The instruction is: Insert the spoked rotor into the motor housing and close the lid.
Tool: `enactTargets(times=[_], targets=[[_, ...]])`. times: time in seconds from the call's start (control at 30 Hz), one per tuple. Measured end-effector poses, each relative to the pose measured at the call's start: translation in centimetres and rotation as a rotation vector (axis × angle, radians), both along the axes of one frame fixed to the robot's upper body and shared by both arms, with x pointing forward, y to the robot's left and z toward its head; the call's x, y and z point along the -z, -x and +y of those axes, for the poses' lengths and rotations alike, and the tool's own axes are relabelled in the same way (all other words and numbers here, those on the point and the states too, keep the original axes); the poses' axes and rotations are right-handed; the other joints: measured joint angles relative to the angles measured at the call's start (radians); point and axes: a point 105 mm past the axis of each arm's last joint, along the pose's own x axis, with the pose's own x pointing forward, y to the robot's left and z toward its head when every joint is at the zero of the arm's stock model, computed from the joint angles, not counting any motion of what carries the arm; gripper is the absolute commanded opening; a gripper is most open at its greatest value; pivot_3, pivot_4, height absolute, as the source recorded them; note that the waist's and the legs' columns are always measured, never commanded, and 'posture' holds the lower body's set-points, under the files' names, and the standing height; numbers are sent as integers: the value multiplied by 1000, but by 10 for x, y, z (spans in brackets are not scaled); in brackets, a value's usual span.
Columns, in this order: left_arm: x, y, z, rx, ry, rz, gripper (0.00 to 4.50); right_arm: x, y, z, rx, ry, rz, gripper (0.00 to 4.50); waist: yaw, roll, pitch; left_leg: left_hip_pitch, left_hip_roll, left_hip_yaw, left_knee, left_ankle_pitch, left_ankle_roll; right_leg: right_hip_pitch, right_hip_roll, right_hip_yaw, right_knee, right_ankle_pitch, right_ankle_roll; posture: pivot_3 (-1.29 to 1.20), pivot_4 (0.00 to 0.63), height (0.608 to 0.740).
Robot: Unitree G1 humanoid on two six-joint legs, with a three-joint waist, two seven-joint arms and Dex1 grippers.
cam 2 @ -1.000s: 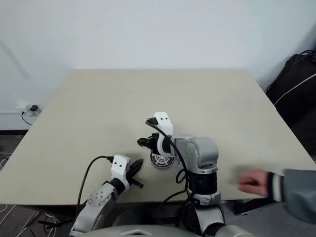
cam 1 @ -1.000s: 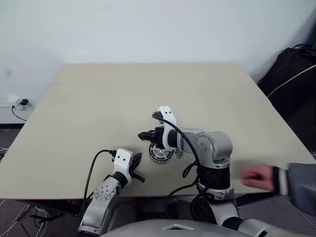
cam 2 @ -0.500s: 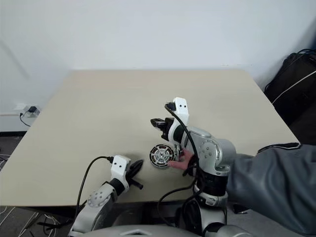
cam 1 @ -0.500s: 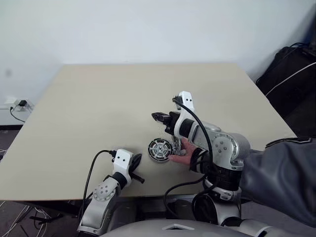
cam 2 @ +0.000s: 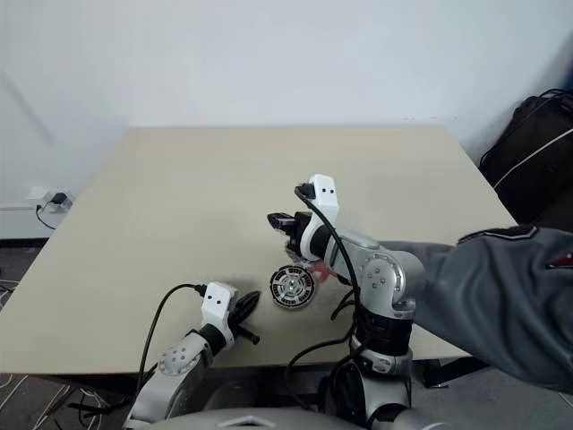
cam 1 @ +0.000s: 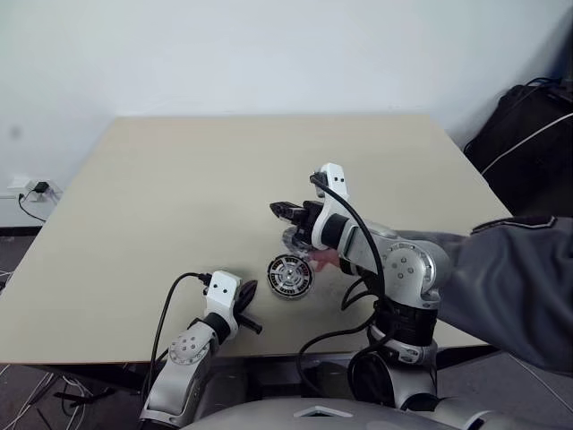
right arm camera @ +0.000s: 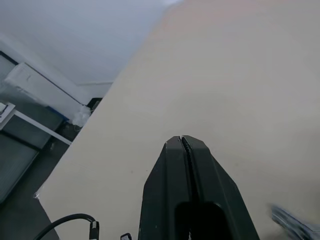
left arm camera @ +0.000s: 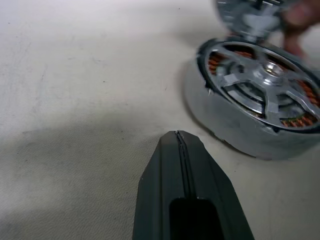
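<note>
Raised and swung clear of the housing (cam 1: 290, 274) since a second ago: right gripper (cam 1: 279, 211), now hovering above and beyond it, fingers pressed shut on nothing. Reaching in under that arm since then: a person's hand (cam 1: 323, 260), sleeve (cam 1: 501, 287) stretched across the table (cam 1: 179, 179) edge, holding what looks like the silver lid (left arm camera: 250, 20) just past the housing. Seated already in the housing: rotor (left arm camera: 260, 82), silver spokes over copper windings, near the front edge. Resting beside it, tip aimed at its rim: left gripper (left arm camera: 178, 137), closed and empty.

Judging the step as lid closing. Best done by waiting until the hand withdraws, then centring the lid over the hub, keeping it flat, pressing straight down. Worth steadying the housing from the left to stop sliding. Risk of a tilted lid jamming on the rim.
</note>
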Motion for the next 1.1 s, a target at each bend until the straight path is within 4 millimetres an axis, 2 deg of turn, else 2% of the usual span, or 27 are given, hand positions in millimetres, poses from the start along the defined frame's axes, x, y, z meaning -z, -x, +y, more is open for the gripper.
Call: enactTargets(times=[0.33, 0.53, 0.6, 0.7, 0.83, 0.93, 1.03, 1.1], targets=[[0, -1, 0, 1, 0, -2, 0, -1, 2, 8, -33, 12, -19, 40, 0, 0, 0, 0, 0, 0, 0, 0, 0, 0, 0, 0, 0, 0, 0, 0, 0, 740], [-1, -2, 0, 1, -1, -7, 0, 2, 16, 2, -196, 262, -237, 40, 1, 0, 0, 0, 0, 0, 0, -1, 2, 1, 0, 0, -2, -2, -3, 0, 0, 740], [-3, -3, -1, 4, 0, -11, 0, 11, 27, -3, -315, 434, -371, 40, 3, 0, 1, 0, 0, 0, 1, -2, 4, 1, 0, -1, -3, -2, -2, 0, 0, 740], [-3, -4, -1, 4, 0, -14, 0, 35, 42, -14, -509, 650, -488, 40, 5, -2, 2, 0, 0, 0, 2, -4, 7, 2, -1, -1, -4, -2, -1, 0, 0, 740], [-5, -6, -2, 8, 1, -22, 0, 52, 58, -18, -692, 752, -570, 40, 8, -4, 3, 0, 0, 0, 3, -4, 8, 2, -1, -2, -3, -2, -1, 0, 0, 740], [-5, -6, -2, 8, 2, -24, 0, 65, 62, -25, -783, 826, -589, 40, 15, -4, 3, 0, 0, 0, 4, -5, 9, 3, -1, -1, -3, -2, -1, 0, 0, 740], [-5, -6, -2, 7, 2, -21, 0, 74, 61, -30, -846, 877, -598, 635, 17, -5, 4, 0, 0, 0, 5, -5, 9, 3, -2, -1, -3, -2, 0, 0, 0, 740], [-4, -4, -2, 5, 3, -16, 0, 79, 62, -33, -883, 902, -601, 1298, 18, -5, 4, 0, 0, 0, 5, -5, 8, 3, -2, -1, -4, -2, 0, 0, 0, 740]])
